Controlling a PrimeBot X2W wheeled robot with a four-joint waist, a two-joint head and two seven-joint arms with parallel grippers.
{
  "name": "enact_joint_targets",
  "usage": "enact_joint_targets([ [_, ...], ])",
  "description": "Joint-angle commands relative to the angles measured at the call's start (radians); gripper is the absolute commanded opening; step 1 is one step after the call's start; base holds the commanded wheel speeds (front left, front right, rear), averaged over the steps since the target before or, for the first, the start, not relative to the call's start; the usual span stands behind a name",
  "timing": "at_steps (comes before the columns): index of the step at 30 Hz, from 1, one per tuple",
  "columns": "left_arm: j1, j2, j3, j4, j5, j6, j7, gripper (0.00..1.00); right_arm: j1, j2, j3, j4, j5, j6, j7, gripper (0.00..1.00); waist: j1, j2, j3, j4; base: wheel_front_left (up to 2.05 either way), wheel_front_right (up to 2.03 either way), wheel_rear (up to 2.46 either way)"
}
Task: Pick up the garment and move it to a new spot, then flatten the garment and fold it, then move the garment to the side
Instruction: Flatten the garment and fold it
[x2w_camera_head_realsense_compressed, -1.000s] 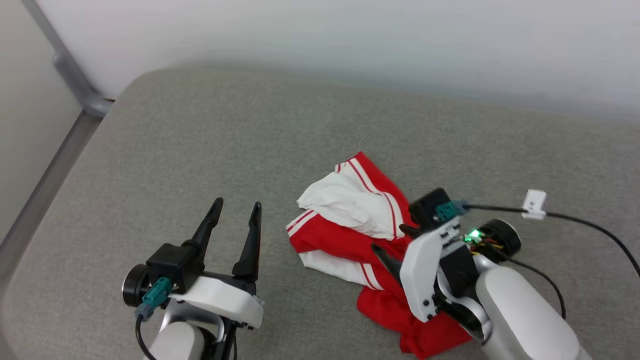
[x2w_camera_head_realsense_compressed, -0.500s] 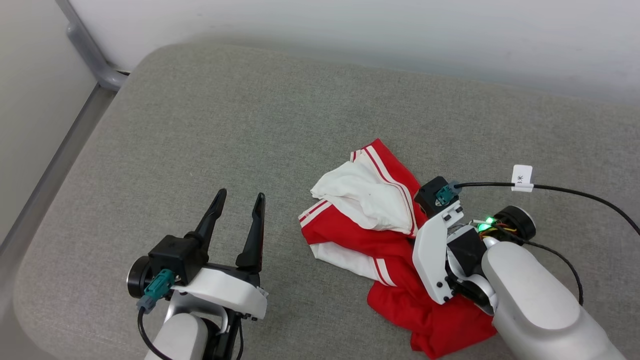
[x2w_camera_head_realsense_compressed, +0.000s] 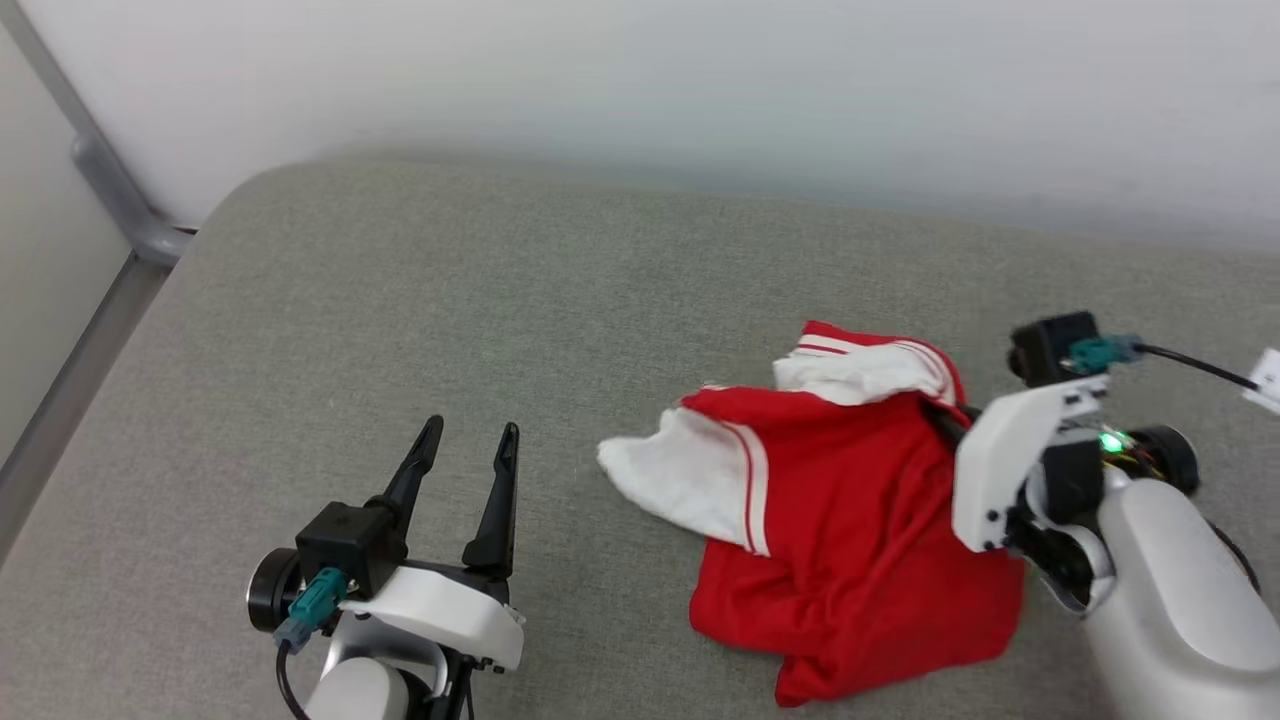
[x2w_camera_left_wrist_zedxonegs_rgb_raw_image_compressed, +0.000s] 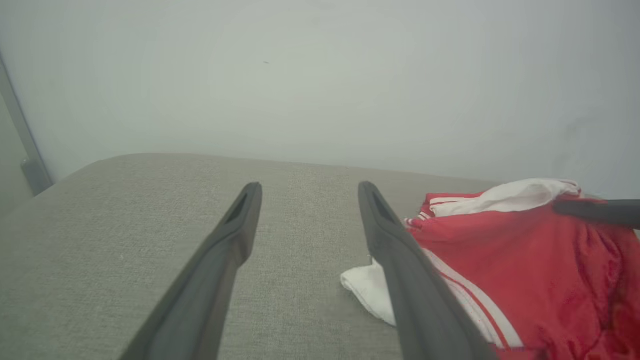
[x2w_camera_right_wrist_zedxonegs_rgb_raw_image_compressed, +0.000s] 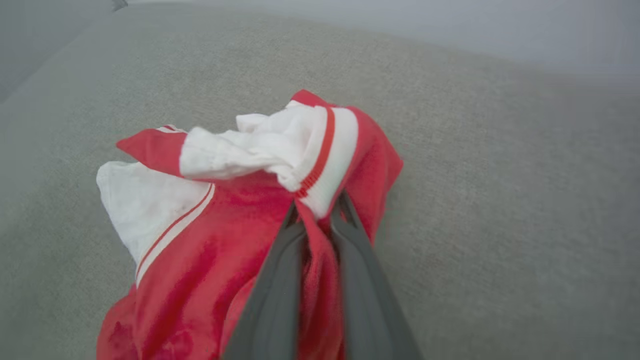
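Head view: left gripper (x2w_camera_head_realsense_compressed: 473, 428) nearest, jaws spread wide, empty, over the grey cushion (x2w_camera_head_realsense_compressed: 450, 280). To its right, the red jersey (x2w_camera_head_realsense_compressed: 860, 540) lies bunched on the cushion. Right gripper (x2w_camera_head_realsense_compressed: 942, 420) is clamped on the jersey's far red edge beside a white sleeve (x2w_camera_head_realsense_compressed: 860, 370). White wall (x2w_camera_head_realsense_compressed: 640, 80) behind.

The garment (x2w_camera_head_realsense_compressed: 850, 530) lies heaped on the worktop (x2w_camera_head_realsense_compressed: 450, 300), right of the middle in front of me. My left gripper (x2w_camera_head_realsense_compressed: 470, 435) sits to its left, apart from it, over a bare stretch of worktop, with its fingers pointing toward the wall (x2w_camera_head_realsense_compressed: 640, 80) behind. My right gripper (x2w_camera_right_wrist_zedxonegs_rgb_raw_image_compressed: 317, 212) is at the garment's far right edge, a fold of the cloth caught between its fingers. A rail (x2w_camera_head_realsense_compressed: 120, 200) runs beside the worktop's far left corner, against the wall.
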Motion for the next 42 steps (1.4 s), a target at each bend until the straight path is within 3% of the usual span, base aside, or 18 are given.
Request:
enact_joint_targets([
  [1,0.013,-0.005,0.003,0.005,0.008,-0.004,-0.002,1.0,0.059,0.004,-0.1,0.007,-0.014,-0.001,-0.017,0.0,0.0,0.0,-0.013,-0.024,0.0,0.0,0.0],
  [9,0.034,-0.004,0.014,0.018,0.007,-0.007,-0.002,1.0,0.285,0.07,-0.475,0.023,-0.063,-0.001,-0.053,0.0,0.0,0.0,-0.019,-0.067,0.0,0.0,0.0],
  [13,0.045,-0.005,0.018,0.027,0.006,-0.008,-0.002,1.0,0.388,0.114,-0.583,0.041,-0.068,-0.001,-0.058,0.0,0.0,0.0,-0.019,-0.078,0.0,0.0,0.0],
  [14,0.045,-0.005,0.019,0.029,0.005,-0.008,-0.002,1.0,0.406,0.12,-0.599,0.045,-0.068,-0.002,-0.065,0.1,0.0,0.0,-0.019,-0.08,0.0,0.0,0.0],
  [15,0.045,-0.005,0.019,0.029,0.005,-0.008,-0.002,1.0,0.406,0.12,-0.599,0.045,-0.068,-0.002,-0.065,0.1,0.0,0.0,-0.019,-0.08,0.0,0.0,0.0],
  [16,0.044,-0.005,0.019,0.03,0.005,-0.008,-0.002,1.0,0.42,0.125,-0.609,0.043,-0.074,-0.002,-0.075,0.41,0.0,0.0,-0.018,-0.082,0.0,0.0,0.0],
  [17,0.044,-0.005,0.02,0.031,0.006,-0.009,-0.002,1.0,0.428,0.127,-0.617,0.039,-0.069,-0.002,-0.089,1.0,0.0,0.0,-0.018,-0.084,0.0,0.0,0.0],
  [23,0.053,-0.002,0.02,0.048,0.009,-0.006,-0.002,1.0,0.408,0.131,-0.594,-0.036,-0.033,-0.001,-0.302,1.0,0.0,0.0,-0.036,-0.088,0.0,0.0,0.0],
  [30,0.075,0.002,0.025,0.063,0.005,0.007,-0.002,1.0,0.438,0.132,-0.496,-0.173,-0.103,-0.001,-0.482,1.0,0.0,0.0,-0.079,-0.09,0.0,0.0,0.0],
  [34,0.093,0.006,0.032,0.062,-0.001,0.019,-0.002,1.0,0.484,0.132,-0.434,-0.281,-0.171,-0.001,-0.506,1.0,0.0,0.0,-0.097,-0.102,0.0,0.0,0.0],
  [42,0.114,0.02,0.038,0.056,-0.004,0.04,0.007,1.0,0.585,0.132,-0.364,-0.492,-0.229,-0.001,-0.457,1.0,0.0,0.0,-0.115,-0.133,0.0,0.0,0.0],
])
